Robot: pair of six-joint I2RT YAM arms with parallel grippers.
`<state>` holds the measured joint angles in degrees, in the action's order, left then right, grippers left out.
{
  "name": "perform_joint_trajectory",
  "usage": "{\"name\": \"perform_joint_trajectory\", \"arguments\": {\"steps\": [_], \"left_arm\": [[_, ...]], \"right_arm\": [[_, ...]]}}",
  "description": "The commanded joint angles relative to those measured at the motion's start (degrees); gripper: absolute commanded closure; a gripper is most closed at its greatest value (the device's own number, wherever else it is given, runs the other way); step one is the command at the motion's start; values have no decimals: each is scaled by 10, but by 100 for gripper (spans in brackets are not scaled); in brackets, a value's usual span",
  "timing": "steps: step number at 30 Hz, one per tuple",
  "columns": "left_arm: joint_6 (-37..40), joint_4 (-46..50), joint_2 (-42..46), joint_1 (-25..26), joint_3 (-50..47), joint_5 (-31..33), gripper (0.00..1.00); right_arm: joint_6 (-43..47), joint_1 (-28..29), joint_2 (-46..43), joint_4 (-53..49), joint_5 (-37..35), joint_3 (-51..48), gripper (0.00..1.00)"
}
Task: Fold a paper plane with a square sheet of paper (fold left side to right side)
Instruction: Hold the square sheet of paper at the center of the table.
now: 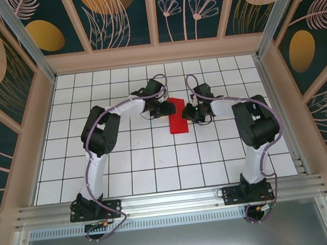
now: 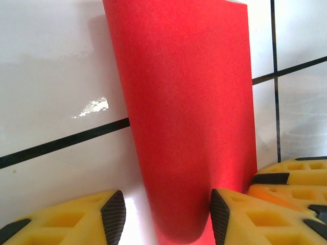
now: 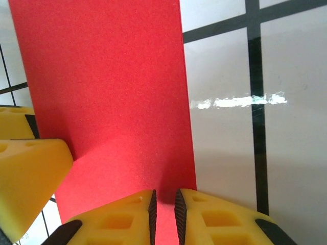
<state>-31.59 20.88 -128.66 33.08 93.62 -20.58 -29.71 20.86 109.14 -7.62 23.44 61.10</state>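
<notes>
Right wrist view showed the right gripper (image 3: 164, 212) nearly closed over paper (image 3: 102, 92) — hold unconfirmed — left gripper (image 2: 167, 217) spread wide; edges wanted aligning first.

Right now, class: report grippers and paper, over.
Left gripper open over paper end. Right gripper barely open on its edge. It's a narrow red strip. Grippers crowd each other.

Both arms reach inward, left claw (image 2: 166, 219) spread wide, right claw (image 3: 163, 214) only a slit apart.

White gridded table (image 1: 157, 175) inside floral-panelled walls (image 1: 118, 17).
</notes>
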Motion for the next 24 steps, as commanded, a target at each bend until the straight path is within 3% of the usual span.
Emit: {"name": "perform_joint_trajectory", "arguments": {"steps": [1, 7, 12, 17, 24], "left_arm": [[20, -1, -11, -3, -29, 49, 46], [18, -16, 71, -23, -60, 33, 41], [-20, -87, 104, -22, -102, -60, 43], [-42, -141, 95, -6, -108, -131, 50], [-59, -166, 58, 11, -79, -167, 53]], "right_arm": [[20, -8, 28, -56, -28, -6, 78], [24, -8, 41, -57, -25, -6, 79], [26, -8, 45, -61, -29, -3, 79], [27, -7, 46, -64, -29, -1, 80], [28, -6, 46, -66, -30, 0, 80]]}}
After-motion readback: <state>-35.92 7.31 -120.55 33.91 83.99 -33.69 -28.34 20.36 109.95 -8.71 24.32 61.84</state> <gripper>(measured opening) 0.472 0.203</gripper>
